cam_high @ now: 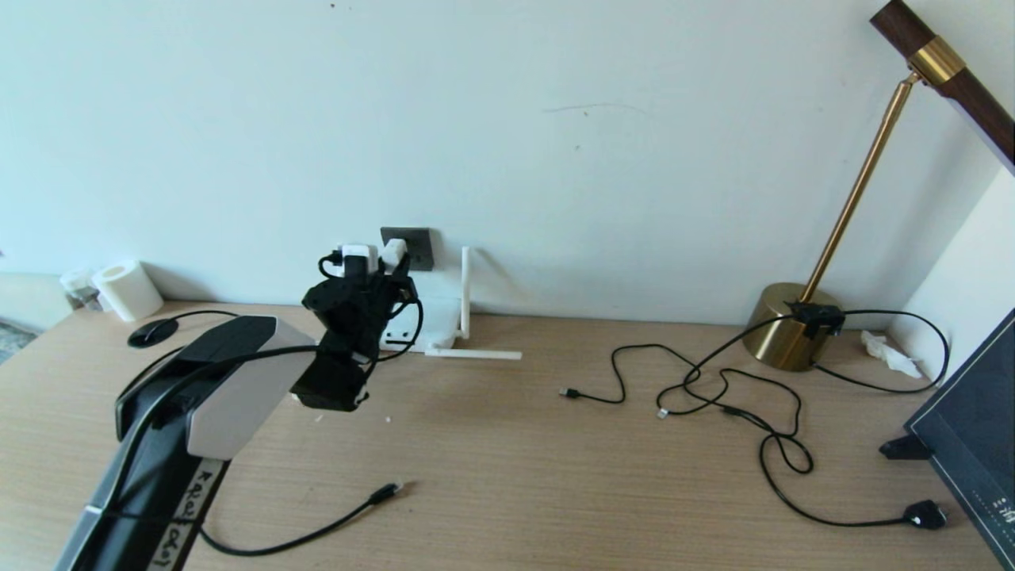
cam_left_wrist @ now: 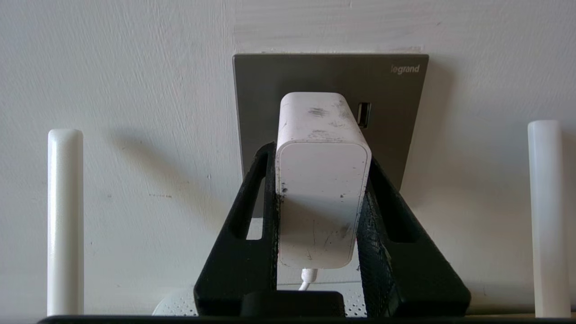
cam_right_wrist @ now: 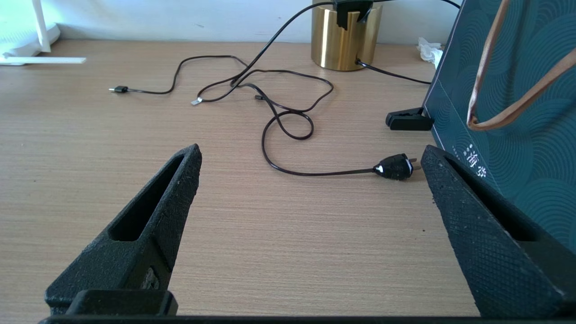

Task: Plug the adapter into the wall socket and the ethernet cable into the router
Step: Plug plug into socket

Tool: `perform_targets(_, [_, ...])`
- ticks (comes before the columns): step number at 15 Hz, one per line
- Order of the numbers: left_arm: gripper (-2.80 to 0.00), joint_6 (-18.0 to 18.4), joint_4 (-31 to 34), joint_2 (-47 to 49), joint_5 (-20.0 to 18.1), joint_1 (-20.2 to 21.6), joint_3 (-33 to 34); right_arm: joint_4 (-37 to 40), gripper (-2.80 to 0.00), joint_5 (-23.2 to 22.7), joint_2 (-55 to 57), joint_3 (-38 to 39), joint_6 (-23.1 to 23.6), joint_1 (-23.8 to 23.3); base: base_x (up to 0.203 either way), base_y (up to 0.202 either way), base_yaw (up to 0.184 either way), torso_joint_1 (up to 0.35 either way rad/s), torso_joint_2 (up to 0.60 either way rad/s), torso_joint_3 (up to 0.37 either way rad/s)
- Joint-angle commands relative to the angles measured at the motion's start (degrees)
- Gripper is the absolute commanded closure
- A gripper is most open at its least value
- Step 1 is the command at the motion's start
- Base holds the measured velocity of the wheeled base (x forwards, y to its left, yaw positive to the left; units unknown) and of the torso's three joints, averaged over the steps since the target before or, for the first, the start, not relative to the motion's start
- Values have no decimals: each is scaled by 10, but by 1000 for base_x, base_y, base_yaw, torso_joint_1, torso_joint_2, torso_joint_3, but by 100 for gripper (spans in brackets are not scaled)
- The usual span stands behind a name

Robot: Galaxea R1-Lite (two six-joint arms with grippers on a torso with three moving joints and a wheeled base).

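My left gripper (cam_high: 381, 268) is raised at the back wall, shut on the adapter (cam_left_wrist: 321, 180), a small white block whose sides both black fingers (cam_left_wrist: 252, 234) press. The adapter's far end meets the dark grey wall socket (cam_left_wrist: 391, 99); its pins are hidden. A thin white cord (cam_left_wrist: 307, 279) hangs from it. The white router (cam_high: 440, 317) lies below the socket, partly behind my left gripper, with upright antennas (cam_left_wrist: 65, 220) and one antenna flat on the desk (cam_high: 476, 354). The black ethernet cable (cam_high: 381, 494) lies loose near the desk's front. My right gripper (cam_right_wrist: 312, 153) hovers open over bare desk.
Thin black cables (cam_high: 714, 388) tangle at centre right, ending in a black two-pin plug (cam_right_wrist: 396, 166). A brass lamp base (cam_high: 785, 325) stands at the back right, a dark teal bag (cam_right_wrist: 517, 112) at the right edge, a paper roll (cam_high: 127, 289) at the far left.
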State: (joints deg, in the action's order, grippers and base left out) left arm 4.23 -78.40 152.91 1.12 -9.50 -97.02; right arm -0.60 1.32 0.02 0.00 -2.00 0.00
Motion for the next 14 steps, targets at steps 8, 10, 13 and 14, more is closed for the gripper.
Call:
perform_targets(8, [0,0,4,11,0,0,-23,0,-280,0,1,0,0,0,0,0,0,0,0,0])
perform_targets(10, [0,0,11,14,0,0,-36,0,-280,0,0,0,0,0,0,0,0,0,0,0])
perform_targets(13, [0,0,19,18,0,0,-46,0,-280,0,1,0,0,0,0,0,0,0,0,0])
perform_targets(14, [0,0,22,22,0,1,-53,0,-280,0,1,0,0,0,0,0,0,0,0,0])
